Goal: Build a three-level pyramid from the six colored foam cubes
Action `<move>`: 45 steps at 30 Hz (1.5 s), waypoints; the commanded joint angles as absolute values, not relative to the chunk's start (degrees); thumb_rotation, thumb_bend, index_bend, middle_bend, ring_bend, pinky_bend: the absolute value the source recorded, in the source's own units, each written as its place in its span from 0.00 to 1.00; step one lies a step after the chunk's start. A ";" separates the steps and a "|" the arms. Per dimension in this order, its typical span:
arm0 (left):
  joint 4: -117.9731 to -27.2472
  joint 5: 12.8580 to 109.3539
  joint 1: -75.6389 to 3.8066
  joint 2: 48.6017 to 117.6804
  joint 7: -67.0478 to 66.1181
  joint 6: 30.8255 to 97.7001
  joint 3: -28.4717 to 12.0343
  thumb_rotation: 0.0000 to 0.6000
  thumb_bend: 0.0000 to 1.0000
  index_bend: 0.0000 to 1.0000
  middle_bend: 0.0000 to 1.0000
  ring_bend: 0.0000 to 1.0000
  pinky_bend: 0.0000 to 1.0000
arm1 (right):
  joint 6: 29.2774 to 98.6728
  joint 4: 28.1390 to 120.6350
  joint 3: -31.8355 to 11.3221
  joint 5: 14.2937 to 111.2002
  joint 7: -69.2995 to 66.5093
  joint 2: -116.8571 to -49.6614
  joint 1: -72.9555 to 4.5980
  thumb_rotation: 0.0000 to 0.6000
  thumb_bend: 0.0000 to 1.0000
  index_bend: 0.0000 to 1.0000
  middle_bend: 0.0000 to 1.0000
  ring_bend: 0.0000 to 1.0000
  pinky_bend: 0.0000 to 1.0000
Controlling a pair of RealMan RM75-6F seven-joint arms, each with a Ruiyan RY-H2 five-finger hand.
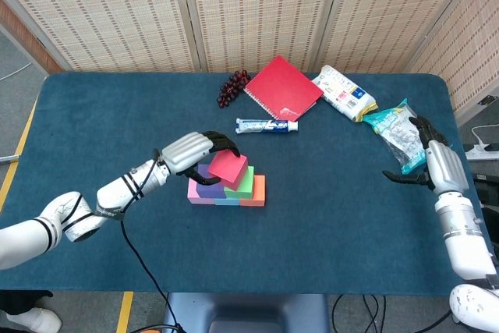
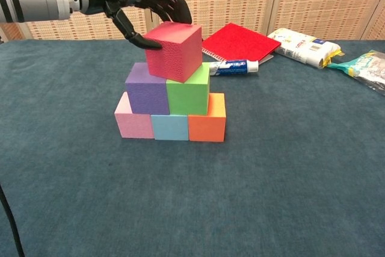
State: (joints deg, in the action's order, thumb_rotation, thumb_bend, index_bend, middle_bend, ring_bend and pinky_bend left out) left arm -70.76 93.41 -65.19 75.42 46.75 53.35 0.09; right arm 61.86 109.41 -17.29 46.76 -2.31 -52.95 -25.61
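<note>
Centre of frame: pyramid w/ red cube (image 2: 174, 50) on top, seated askew over the purple cube (image 2: 146, 87) and green cube (image 2: 189, 92); pink, blue, orange below. Your left hand (image 2: 139, 5) arches over it, fingers curled, thumb tip at its left face; real grip can't be told. Foam: light, soft, grippy, easily toppled. Take opposite side faces, squeeze gently. Right hand (image 1: 430, 163), far right, fingers apart, holds nothing.

Left hand (image 2: 141, 4) arches over the red cube (image 2: 173, 49), fingertips touching it; right hand (image 1: 431, 163) (fingers apart) hovers well right.
</note>
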 commanded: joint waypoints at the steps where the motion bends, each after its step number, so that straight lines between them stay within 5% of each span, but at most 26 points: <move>1: -70.88 92.82 -64.84 75.86 46.05 53.45 -0.50 1.00 0.30 0.33 0.34 0.25 0.24 | 61.74 109.19 -17.27 46.84 -2.51 -52.95 -25.50 1.00 0.19 0.00 0.08 0.00 0.01; 14: -75.28 88.51 -62.50 74.72 39.18 54.15 -4.13 1.00 0.29 0.37 0.41 0.30 0.27 | 61.11 108.25 -17.53 47.29 -4.02 -52.66 -25.05 1.00 0.19 0.00 0.08 0.00 0.01; 31: -99.96 64.10 -56.01 70.86 1.09 56.23 -9.63 1.00 0.30 0.33 0.39 0.30 0.27 | 57.35 106.84 -17.36 49.86 -5.77 -52.31 -26.01 1.00 0.19 0.00 0.08 0.00 0.01; 45: -105.59 52.19 -55.87 75.71 -9.72 60.83 -14.33 1.00 0.29 0.29 0.38 0.30 0.30 | 56.59 105.89 -16.60 53.31 -8.82 -51.57 -24.85 1.00 0.19 0.00 0.08 0.00 0.01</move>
State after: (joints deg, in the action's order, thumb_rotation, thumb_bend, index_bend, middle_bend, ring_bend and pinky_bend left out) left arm -105.39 52.77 -55.73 75.06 -8.88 60.37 -13.95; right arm 56.60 106.00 -16.64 53.12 -8.61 -51.65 -24.97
